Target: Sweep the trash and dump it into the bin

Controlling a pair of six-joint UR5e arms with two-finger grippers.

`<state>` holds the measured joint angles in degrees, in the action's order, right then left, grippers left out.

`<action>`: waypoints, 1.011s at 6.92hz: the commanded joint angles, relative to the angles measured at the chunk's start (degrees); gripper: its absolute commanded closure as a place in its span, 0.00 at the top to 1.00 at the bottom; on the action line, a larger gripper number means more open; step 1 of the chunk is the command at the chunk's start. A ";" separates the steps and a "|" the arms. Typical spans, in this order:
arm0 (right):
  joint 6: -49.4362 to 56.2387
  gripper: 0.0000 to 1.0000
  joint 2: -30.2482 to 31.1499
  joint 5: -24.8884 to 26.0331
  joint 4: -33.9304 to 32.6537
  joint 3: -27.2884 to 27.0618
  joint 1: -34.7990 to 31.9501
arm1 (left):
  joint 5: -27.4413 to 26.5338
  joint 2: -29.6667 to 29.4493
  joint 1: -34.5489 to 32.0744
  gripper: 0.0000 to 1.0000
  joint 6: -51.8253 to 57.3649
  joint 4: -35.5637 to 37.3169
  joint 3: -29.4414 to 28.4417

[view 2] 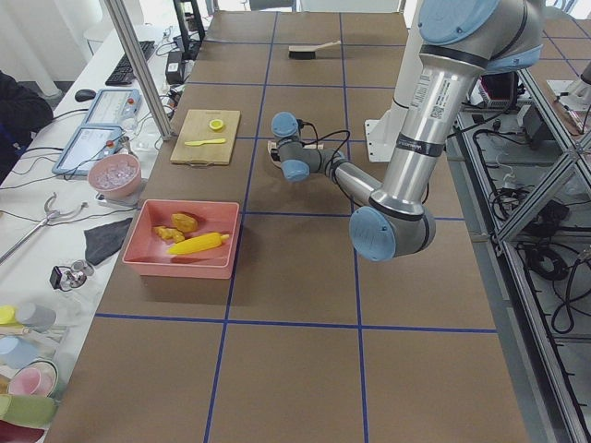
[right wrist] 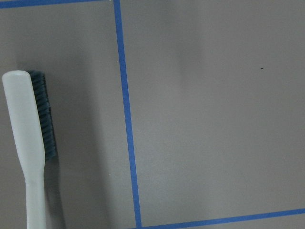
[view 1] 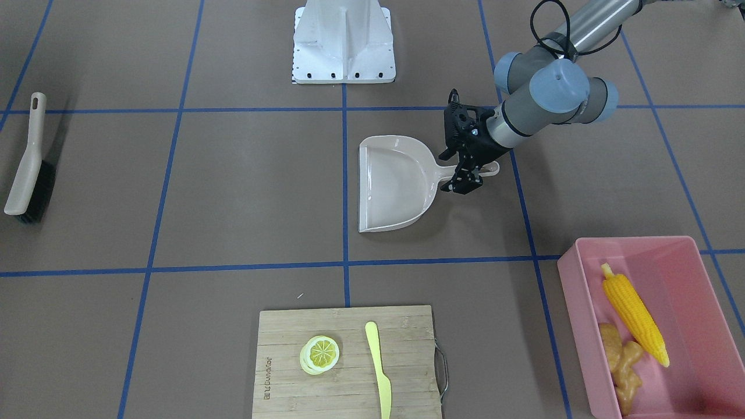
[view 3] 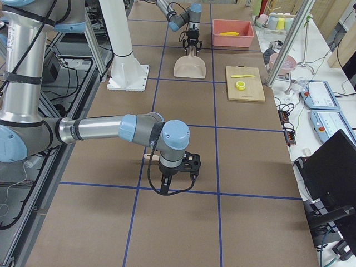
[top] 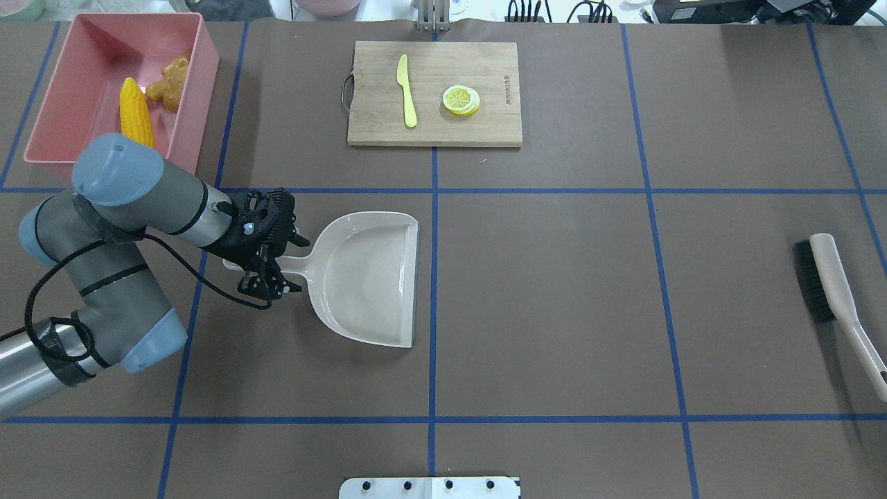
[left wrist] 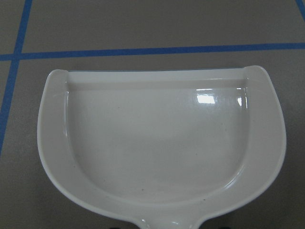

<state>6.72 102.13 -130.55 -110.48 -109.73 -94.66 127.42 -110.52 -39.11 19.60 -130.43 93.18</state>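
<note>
Two toy foods show plainly inside the pink bin [view 1: 640,247]: a yellow corn cob [view 1: 634,320] lying slantwise and, just beside it, a knobbly tan ginger root [view 1: 624,364]. Whether the lumps by the ginger include a third piece I cannot tell. The bin stands at the far edge of the brown surface [view 1: 233,192] on the robot's left, well apart from the dustpan [view 1: 393,180].

The dustpan lies flat on the surface near the middle, its straight open lip just beside the blue tape line that runs down the centre and its handle [view 1: 492,169] pointing toward the left arm. The left gripper [view 1: 453,172] is low over that handle with its jaws spread, one finger on each side of it and a gap showing; it is released, not clamped.

A brush [view 1: 26,163] lies on the surface far over on the robot's right. The right gripper [view 3: 179,171] hangs near it, seen only from the side camera, with its jaws spread.

On the far side, between the two, sits a wooden cutting board [view 1: 407,349] carrying a lemon slice [view 1: 319,354] and a pale yellow knife [view 1: 378,372], apart from each other.
</note>
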 commanded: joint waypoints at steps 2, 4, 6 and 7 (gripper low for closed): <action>-0.04 1.00 0.00 0.03 0.00 0.05 0.00 | 0.46 1.71 -2.97 0.98 -1.04 0.17 5.58; -0.04 1.00 0.00 0.03 0.09 0.05 0.00 | 0.29 5.83 -6.23 0.98 -1.40 0.18 9.56; 0.05 1.00 0.00 -0.06 0.09 0.05 0.00 | -3.73 7.60 -11.75 0.98 -1.14 0.96 9.22; -0.04 1.00 0.00 -0.06 0.18 0.05 0.00 | -3.93 7.60 -15.61 0.98 -1.58 2.62 8.78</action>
<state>6.72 102.13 -130.57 -110.38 -109.69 -94.66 124.54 -103.18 -50.39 18.31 -129.26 102.32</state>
